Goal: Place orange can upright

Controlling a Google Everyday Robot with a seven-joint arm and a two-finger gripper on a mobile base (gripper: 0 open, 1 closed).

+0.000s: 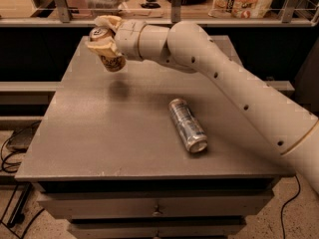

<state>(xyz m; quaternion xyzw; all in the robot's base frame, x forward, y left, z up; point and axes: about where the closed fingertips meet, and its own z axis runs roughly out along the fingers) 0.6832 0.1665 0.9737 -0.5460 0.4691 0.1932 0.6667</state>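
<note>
a single camera looks down at the table (99, 143) from its near side, fairly close. the gripper (102, 36), clasping the orange can (113, 61), hangs upper left.

I see cream two-finger gripper (97, 34), upper left of frame, clamped around short copper-orange metal can (112, 59). Finger surfaces matt, rubbery-looking. Can wall satin metallic with pale print; silver end faintly shiny. Off-white arm shell (224, 73): smooth moulded plastic, low sheen. Long slim silver-blue metal can (185, 123), centre right: glossy, bright streaks along side. Grey table top (89, 133): matt, finely speckled, slightly rough-looking. Grey drawer fronts (149, 205), bottom: dull finish, material I cannot tell.
</note>
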